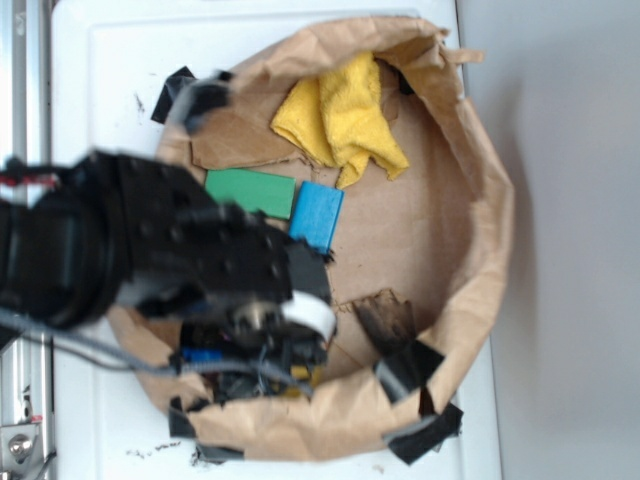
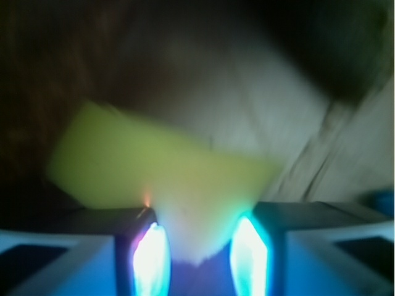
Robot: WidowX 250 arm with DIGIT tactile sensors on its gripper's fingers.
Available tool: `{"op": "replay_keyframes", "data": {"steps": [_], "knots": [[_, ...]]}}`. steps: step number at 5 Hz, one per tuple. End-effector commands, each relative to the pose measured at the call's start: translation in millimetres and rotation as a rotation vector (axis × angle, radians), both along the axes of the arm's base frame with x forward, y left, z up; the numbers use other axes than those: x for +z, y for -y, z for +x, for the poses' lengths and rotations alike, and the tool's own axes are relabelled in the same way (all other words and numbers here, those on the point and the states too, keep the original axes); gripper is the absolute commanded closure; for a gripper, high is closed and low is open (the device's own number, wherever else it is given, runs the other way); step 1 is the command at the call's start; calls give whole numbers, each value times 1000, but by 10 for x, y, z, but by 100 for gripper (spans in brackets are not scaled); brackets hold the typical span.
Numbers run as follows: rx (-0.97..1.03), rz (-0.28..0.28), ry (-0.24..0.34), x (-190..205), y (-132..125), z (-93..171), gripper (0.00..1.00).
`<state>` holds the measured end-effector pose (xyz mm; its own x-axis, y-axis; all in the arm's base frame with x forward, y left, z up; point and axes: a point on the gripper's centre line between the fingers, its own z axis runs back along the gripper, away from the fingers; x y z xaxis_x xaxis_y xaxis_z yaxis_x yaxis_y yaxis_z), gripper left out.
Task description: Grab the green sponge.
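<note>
A: Where is the green sponge [image 2: 154, 179] right now?

B: In the wrist view its yellow foam body fills the middle, with one corner reaching down between the two glowing fingertips [image 2: 151, 256]. From the exterior view I can't pick it out; the black arm covers the near-left part of the paper-lined basket [image 1: 480, 250], and only a sliver of yellow shows under the wrist.

A: So has the gripper [image 2: 197, 253] got hold of it?

B: The jaws stand narrowly apart with the foam corner in the gap. Whether the pads actually press it, I cannot tell; the picture is blurred.

A: What could go wrong?

B: If only that corner is caught, I'd judge the soft foam could squash and slide out on the lift. The crumpled paper wall is also close, so a finger might snag it.

A: Any mix-up risk?

B: Little. The green block [image 1: 250, 192], blue block [image 1: 317, 215] and yellow cloth [image 1: 345, 115] lie well apart, toward the basket's far side.
</note>
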<state>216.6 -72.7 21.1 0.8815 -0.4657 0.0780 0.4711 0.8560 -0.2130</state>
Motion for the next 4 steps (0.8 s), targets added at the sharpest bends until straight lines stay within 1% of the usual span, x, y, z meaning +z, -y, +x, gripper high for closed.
{"op": "replay_keyframes", "data": {"steps": [1, 2, 3, 4], "knots": [[70, -115, -20, 652, -301, 165, 100], [93, -152, -42, 762, -411, 347, 72], [91, -122, -37, 632, -301, 586, 0], [-118, -90, -100, 451, -67, 805, 0]]}}
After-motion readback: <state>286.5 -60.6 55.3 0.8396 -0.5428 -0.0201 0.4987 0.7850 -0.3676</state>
